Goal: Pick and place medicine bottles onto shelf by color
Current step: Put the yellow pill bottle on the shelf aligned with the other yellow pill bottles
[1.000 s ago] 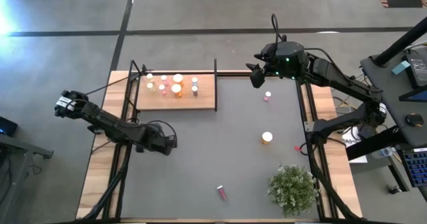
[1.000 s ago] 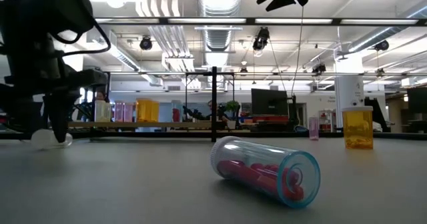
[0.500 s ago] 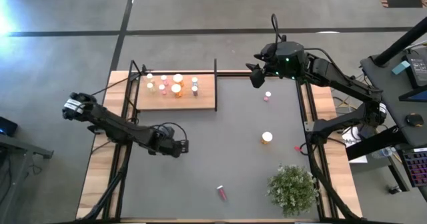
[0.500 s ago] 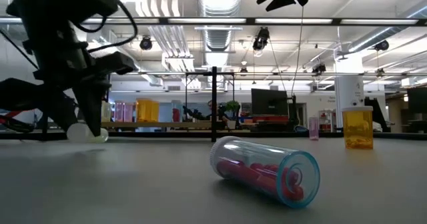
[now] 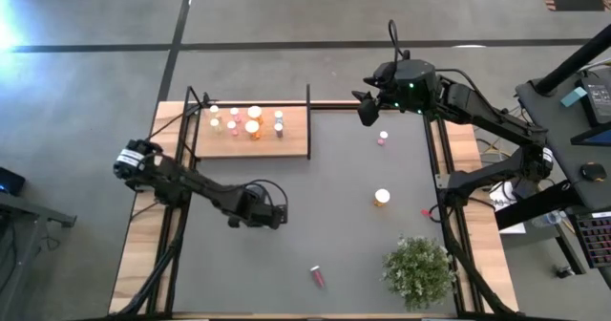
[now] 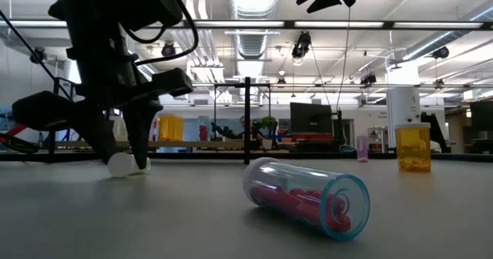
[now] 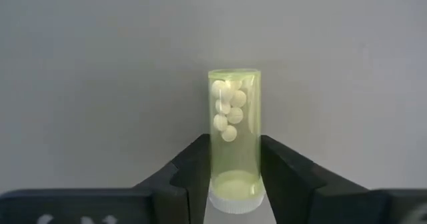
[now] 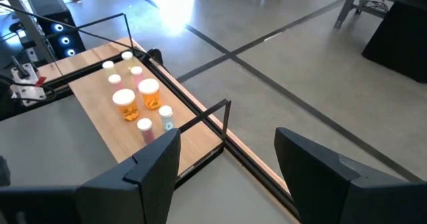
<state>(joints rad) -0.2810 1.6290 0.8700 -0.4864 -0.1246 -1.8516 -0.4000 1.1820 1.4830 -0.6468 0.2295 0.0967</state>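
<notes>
The grey tabletop between the shelf and the plant lies open. Obstacles: a pink bottle lying at the near edge, an upright orange bottle and a small pink one toward the right. The left arm crosses the left-centre.
</notes>
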